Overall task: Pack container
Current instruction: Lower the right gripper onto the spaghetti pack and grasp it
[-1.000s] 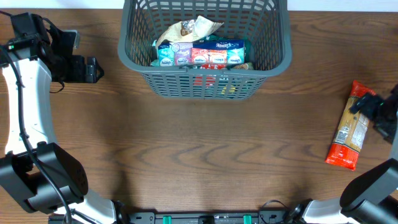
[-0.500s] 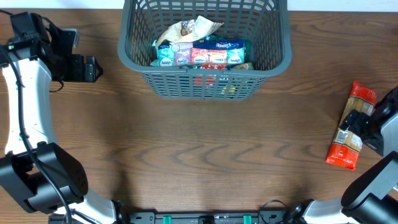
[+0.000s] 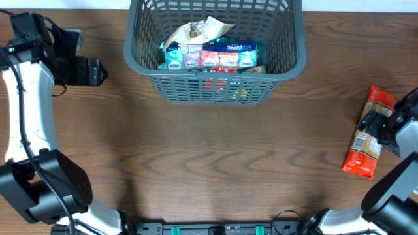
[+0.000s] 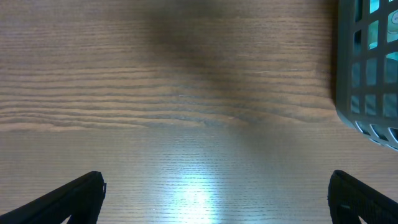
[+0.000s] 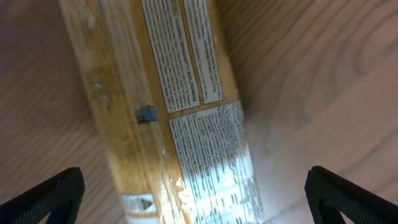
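On the left of the wood surface [image 3: 215, 163], the left end effector [image 3: 96, 72] hangs released, holding nothing. The container [image 3: 215, 88] sits at top centre, with snack packets [image 3: 212, 57] inside. Far right, the right end effector [image 5: 199, 202] hovers released over a pasta packet [image 5: 180, 93] lying flat.

place: robot lab | cues: left arm [image 3: 26, 111], right arm [image 3: 400, 189], wooden table [image 3: 215, 163]
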Controlling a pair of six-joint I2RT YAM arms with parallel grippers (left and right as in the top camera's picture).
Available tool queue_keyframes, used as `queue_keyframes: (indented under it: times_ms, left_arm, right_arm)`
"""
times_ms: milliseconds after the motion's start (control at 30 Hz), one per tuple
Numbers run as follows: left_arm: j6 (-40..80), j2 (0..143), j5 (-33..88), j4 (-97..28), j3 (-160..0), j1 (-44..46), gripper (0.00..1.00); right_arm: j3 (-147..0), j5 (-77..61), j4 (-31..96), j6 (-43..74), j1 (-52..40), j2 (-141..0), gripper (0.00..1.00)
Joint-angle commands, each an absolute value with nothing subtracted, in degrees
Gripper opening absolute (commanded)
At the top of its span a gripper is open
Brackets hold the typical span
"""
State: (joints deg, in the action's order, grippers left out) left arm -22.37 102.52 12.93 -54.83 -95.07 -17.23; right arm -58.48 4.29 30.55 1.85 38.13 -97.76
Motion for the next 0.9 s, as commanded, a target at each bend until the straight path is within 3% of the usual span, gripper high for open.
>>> queue_keyframes:
  times_ms: [0, 367, 467, 667, 800, 867]
  left_arm:
    - [-22.9, 101.3, 12.4, -54.7, -94.9, -17.4, 0.99]
    - [-22.9, 101.3, 12.4, -55.2, -94.9, -17.4, 0.99]
    - [-22.9, 101.3, 12.4, -55.2, -94.9, -17.4, 0.99]
    - [-22.9, 101.3, 12.4, -55.7, -94.9, -17.4, 0.99]
    - [-22.9, 101.3, 12.4, -55.9, -94.9, -17.4, 0.99]
    - [-22.9, 101.3, 12.4, -55.9, -94.9, -17.4, 0.99]
  right_arm:
    - [-58.3, 3.1, 29.8, 0.3, 38.6, -101.0, 0.99]
    - [-58.3, 1.8, 28.0, -0.2, 38.6, -106.4, 0.96]
    - [-58.3, 1.4, 28.2, -0.5, 38.6, -106.4, 0.69]
    - [-58.3, -2.1, 28.9, -0.4, 38.4, -106.4, 0.41]
    - [-58.7, -4.0, 29.5, 0.2, 37.3, -106.2, 0.06]
    - [-59.7, -4.0, 30.3, 1.4, 36.0, -105.3, 0.01]
